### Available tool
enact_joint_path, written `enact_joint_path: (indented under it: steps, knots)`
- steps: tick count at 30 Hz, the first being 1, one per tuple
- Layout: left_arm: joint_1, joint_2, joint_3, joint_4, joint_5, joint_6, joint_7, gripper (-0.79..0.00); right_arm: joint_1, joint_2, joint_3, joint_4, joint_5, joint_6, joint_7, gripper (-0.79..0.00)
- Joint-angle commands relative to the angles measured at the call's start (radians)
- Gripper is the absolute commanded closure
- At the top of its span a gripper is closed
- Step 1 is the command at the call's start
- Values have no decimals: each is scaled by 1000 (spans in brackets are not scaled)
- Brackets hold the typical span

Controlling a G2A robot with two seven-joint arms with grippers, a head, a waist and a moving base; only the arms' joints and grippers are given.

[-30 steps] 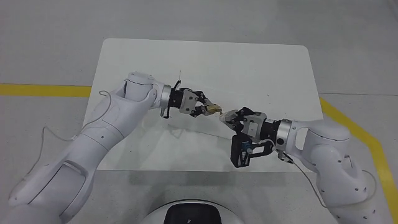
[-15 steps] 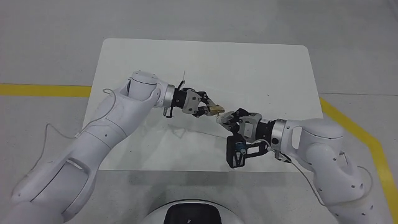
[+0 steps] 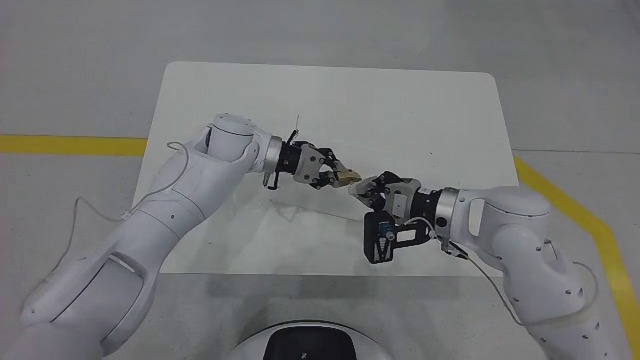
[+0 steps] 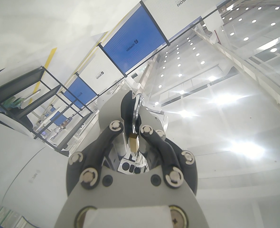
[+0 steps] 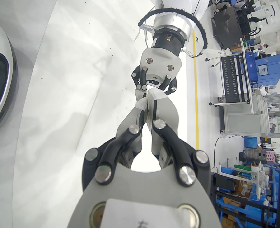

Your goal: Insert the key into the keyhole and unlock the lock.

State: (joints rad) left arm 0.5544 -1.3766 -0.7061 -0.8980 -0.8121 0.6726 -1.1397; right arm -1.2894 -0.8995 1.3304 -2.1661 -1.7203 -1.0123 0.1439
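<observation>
Above the middle of the white table (image 3: 420, 110), my left gripper (image 3: 335, 172) is shut on a small brass padlock (image 3: 347, 174). The left wrist view shows the padlock's brass body (image 4: 134, 143) between the fingers and its silver shackle toward the tips of the left gripper (image 4: 134, 106). My right gripper (image 3: 365, 188) faces it tip to tip, almost touching the lock. In the right wrist view the right gripper (image 5: 147, 107) is pinched shut on the key, which is almost wholly hidden between the pads. The left gripper (image 5: 151, 93) is right against its tips. The keyhole is hidden.
Bare table surface lies all around the two grippers. The table's front edge (image 3: 300, 272) runs just below the right wrist. Grey floor with a yellow line (image 3: 60, 145) surrounds the table.
The right gripper has crept left toward the padlock, closing the gap. The left gripper first shifted slightly right, then held still.
</observation>
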Motion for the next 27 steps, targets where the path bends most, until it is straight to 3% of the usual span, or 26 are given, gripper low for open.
enact_joint_path:
  steps: [1, 27]
  knots:
    - [-1, -1, 0, 2, 0, -2, -3, 0, 1, 1, -2, 1, 3, 0, 6, 0]
    - [-5, -7, -4, 3, 10, -2, -3, 0, 33, 1, -38, 29, 42, 13, 85, 0]
